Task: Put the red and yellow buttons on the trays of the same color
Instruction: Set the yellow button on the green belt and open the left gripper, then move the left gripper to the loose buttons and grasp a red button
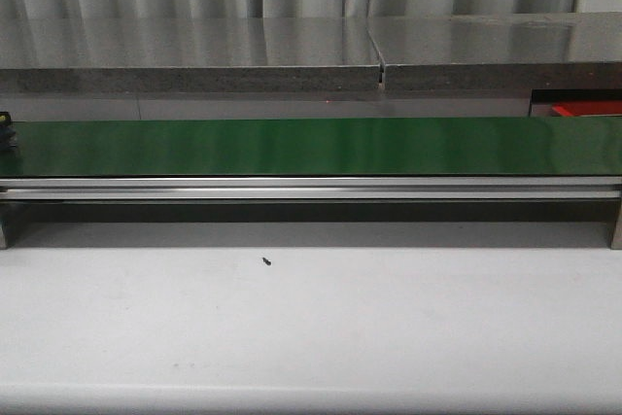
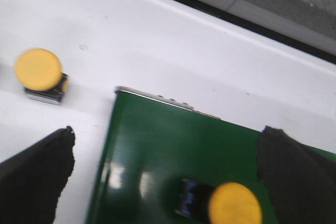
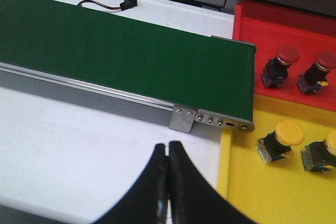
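grey curtains behind, then the white worktop (image 1: 311, 328) with the green conveyor belt (image 1: 311, 146) across it. left tool (image 2: 163, 174) hangs wide open, holding nothing, over a yellow button (image 2: 234, 204) on the belt's end; i'd centre on the cap before closing. another yellow button (image 2: 38, 70) sits off-belt. right tool (image 3: 168, 182) is pinched together, empty, beside the yellow tray (image 3: 262, 192) and red tray (image 3: 252, 19).

Two red buttons (image 3: 296, 70) stand upright in the red tray (image 3: 252, 19) at upper right, two yellow buttons (image 3: 296, 148) in the yellow tray (image 3: 247, 192) below; left-wrist view shows one yellow button (image 2: 223, 205) on green belt, bottom centre, another (image 2: 39, 74) on white table, left.
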Robot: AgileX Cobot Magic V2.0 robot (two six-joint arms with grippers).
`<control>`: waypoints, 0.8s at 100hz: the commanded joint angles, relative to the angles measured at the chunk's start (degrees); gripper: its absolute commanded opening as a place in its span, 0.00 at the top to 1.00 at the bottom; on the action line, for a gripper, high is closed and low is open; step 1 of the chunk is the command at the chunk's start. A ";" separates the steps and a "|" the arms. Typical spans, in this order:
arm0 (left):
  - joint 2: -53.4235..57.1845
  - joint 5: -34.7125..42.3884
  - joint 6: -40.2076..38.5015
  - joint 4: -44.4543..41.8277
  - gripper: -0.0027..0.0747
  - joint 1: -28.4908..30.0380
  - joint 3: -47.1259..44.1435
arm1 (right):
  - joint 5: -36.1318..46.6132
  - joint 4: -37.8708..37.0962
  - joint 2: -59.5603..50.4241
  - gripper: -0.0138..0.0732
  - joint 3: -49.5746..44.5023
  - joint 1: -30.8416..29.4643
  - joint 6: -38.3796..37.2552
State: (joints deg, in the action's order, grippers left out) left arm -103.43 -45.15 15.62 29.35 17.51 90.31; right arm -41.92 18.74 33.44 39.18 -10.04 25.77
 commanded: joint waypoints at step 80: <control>-11.44 14.82 -0.96 -10.36 0.10 10.74 3.02 | 3.23 1.19 -0.02 0.92 1.39 0.15 0.33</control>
State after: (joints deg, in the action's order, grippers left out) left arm -117.24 -35.48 15.26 18.55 28.15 91.50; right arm -42.02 18.74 33.44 39.18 -10.04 25.77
